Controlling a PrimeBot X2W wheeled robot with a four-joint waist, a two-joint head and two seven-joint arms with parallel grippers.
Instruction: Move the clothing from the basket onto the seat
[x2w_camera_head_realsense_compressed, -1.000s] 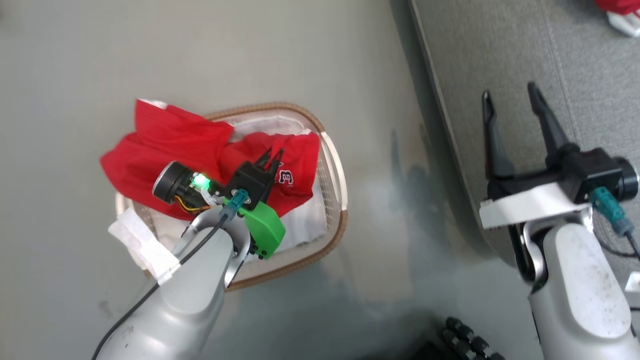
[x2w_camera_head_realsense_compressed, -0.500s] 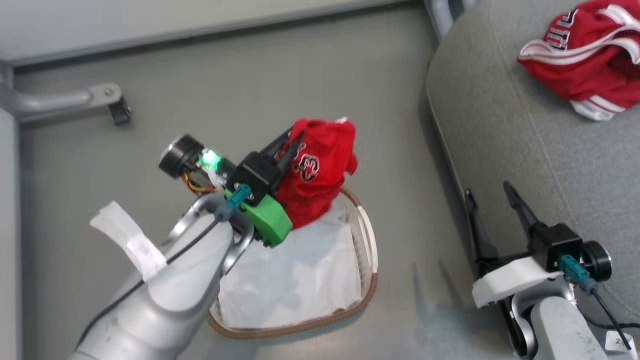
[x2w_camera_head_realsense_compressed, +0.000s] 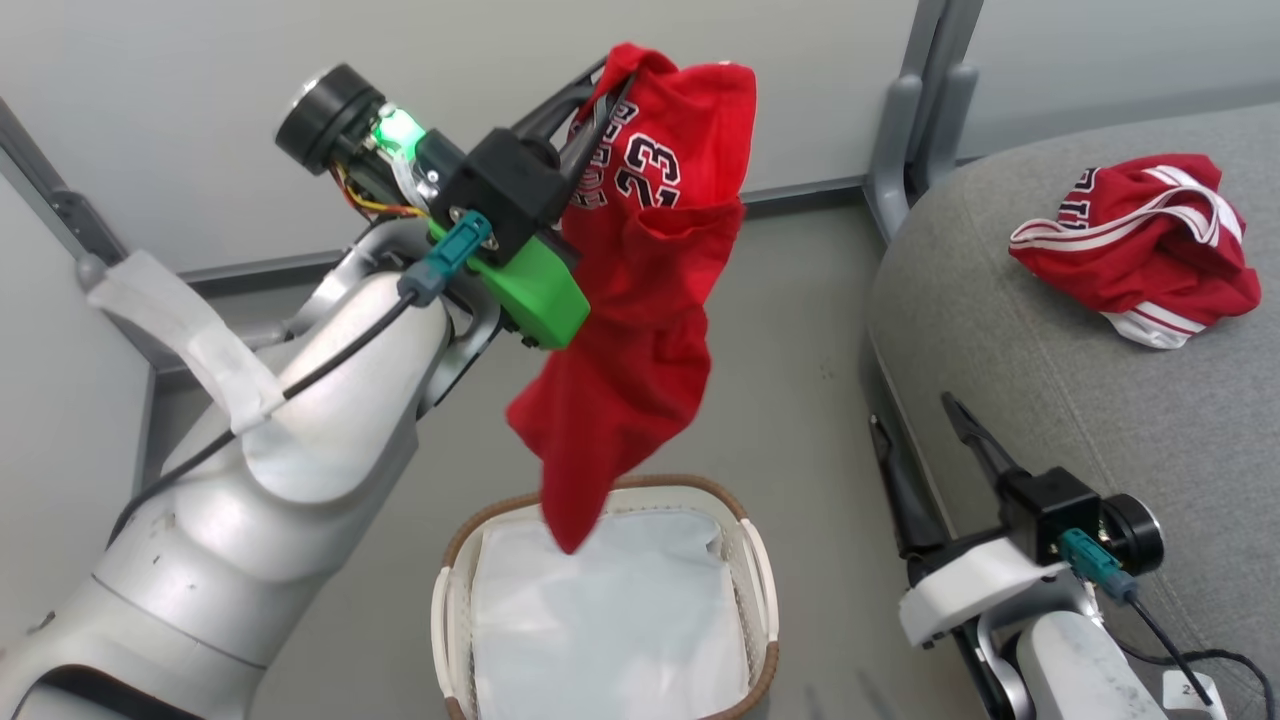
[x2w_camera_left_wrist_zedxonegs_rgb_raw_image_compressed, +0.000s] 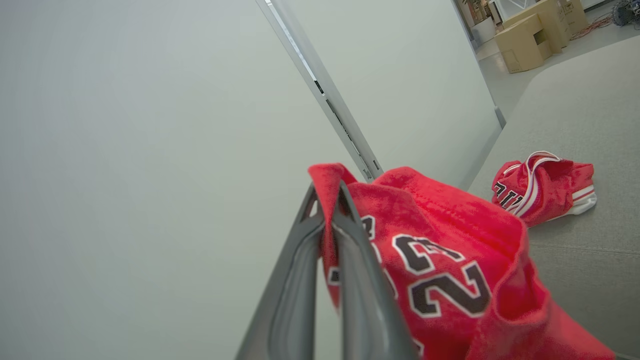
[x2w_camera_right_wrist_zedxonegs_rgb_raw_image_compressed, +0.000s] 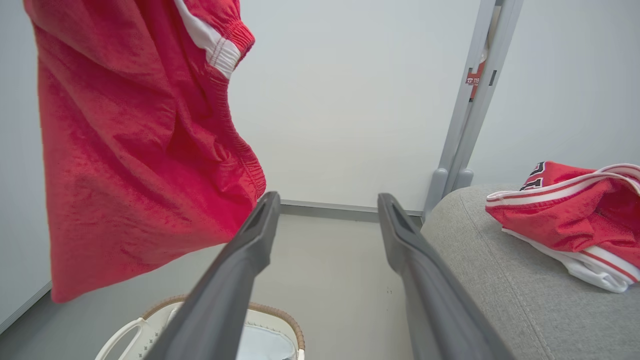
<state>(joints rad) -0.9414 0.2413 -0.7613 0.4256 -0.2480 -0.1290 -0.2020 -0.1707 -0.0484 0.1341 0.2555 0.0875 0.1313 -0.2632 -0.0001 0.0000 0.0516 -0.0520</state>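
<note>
Limply, crinkled red shirt (numbered) hangs from pinched left claw.

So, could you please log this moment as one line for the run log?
left gripper: shut on shirt, high above basket | right gripper: open, by seat edge | shorts: on seat | basket: white liner inside

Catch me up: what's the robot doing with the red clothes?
It is emptying the basket onto the grey seat. The left gripper is shut on the red shirt, which hangs in the air above the basket. In the basket, the white liner shows. The red shorts lie on the seat. The right gripper is open and empty, beside the seat's edge.
</note>
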